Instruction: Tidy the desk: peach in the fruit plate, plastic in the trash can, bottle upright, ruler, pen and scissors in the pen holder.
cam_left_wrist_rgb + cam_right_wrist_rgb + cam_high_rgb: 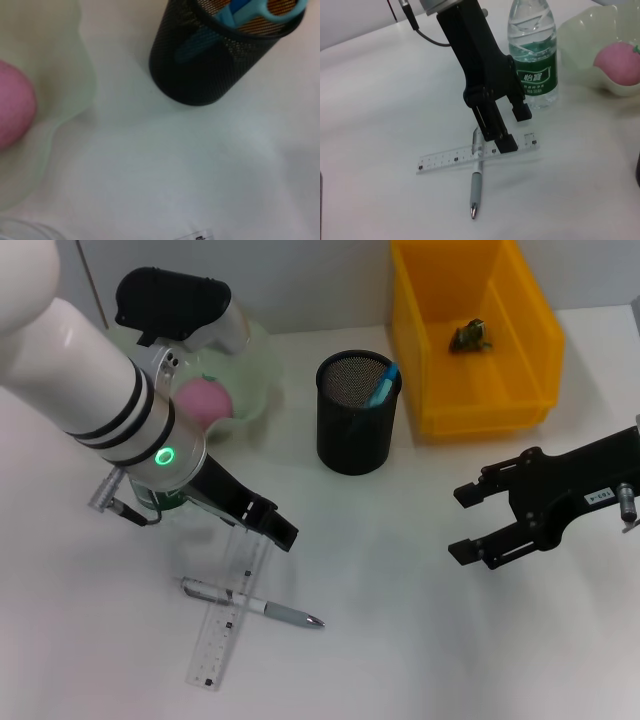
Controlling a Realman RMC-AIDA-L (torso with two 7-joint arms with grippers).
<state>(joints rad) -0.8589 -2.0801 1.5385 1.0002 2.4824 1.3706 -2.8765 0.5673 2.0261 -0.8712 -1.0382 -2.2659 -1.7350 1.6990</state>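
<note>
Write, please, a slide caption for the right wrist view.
Left gripper open above ruler and pen, bottle upright behind.

White table (420, 640): ruler (228, 612), pen (252, 602), bottle (533, 55), plate (255, 380), holder (357, 415), bin (470, 340).

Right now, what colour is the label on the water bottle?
Green with white writing; the bottle label shows best in the right wrist view.
</note>
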